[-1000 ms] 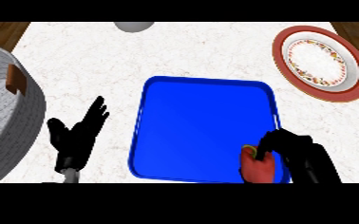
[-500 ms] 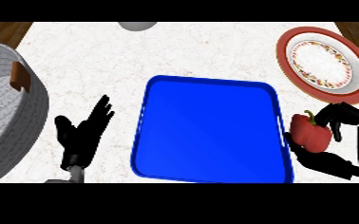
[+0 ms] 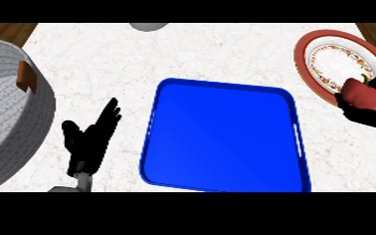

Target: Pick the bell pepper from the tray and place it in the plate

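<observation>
A red bell pepper (image 3: 358, 90) shows at the right edge of the head view, held by my right hand (image 3: 360, 110), whose black fingers curl round its lower side. The pepper sits over the lower rim of the plate (image 3: 312, 55), a red-rimmed white plate with a patterned ring at the upper right. The blue tray (image 3: 220, 134) lies in the middle of the counter with nothing in it. My left hand (image 3: 89, 140) rests open left of the tray, fingers up.
A grey woven basket (image 3: 22, 109) with a brown handle fills the left edge. A small grey round object (image 3: 149, 26) sits at the counter's far edge. Wooden corners show at the top left and top right.
My right hand has carried the pepper up off the tray and to the right, ending over the plate's lower rim. The left hand stays open beside the tray.
</observation>
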Action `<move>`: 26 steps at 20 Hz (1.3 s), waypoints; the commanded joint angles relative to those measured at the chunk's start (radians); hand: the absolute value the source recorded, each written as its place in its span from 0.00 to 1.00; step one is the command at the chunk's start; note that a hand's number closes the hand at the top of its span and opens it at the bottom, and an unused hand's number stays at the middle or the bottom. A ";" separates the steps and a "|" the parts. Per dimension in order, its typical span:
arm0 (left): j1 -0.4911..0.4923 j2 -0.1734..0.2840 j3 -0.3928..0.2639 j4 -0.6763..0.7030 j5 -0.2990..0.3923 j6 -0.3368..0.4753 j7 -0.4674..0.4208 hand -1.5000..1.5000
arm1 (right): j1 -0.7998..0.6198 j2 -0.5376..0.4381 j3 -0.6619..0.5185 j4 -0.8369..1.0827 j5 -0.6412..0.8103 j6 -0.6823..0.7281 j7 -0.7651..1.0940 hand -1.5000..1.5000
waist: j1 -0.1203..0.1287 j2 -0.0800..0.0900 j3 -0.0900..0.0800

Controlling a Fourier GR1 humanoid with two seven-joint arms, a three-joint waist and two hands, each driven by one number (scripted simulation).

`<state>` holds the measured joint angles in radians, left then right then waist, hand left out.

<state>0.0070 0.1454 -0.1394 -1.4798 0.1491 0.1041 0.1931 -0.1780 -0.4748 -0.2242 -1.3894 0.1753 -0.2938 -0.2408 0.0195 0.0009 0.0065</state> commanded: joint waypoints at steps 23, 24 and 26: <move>-0.074 -0.013 -0.005 0.049 -0.002 -0.039 0.039 0.50 | -0.587 -0.214 -0.040 1.135 0.151 0.193 -0.304 0.00 | 0.075 0.039 0.002; -0.058 -0.038 -0.040 0.061 -0.030 -0.029 0.009 0.50 | -0.600 -0.205 -0.058 1.136 0.132 0.202 -0.312 0.00 | 0.083 0.046 0.004; -0.055 -0.029 -0.019 0.055 -0.014 -0.031 0.020 0.50 | -0.603 -0.194 -0.097 1.144 0.089 0.245 -0.378 0.00 | 0.071 0.039 0.004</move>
<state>-0.0578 0.1277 -0.1503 -1.4542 0.1421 0.0625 0.1948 -0.7490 -0.6794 -0.2859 -0.2796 0.3013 -0.1101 -0.5583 0.0942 0.0359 0.0131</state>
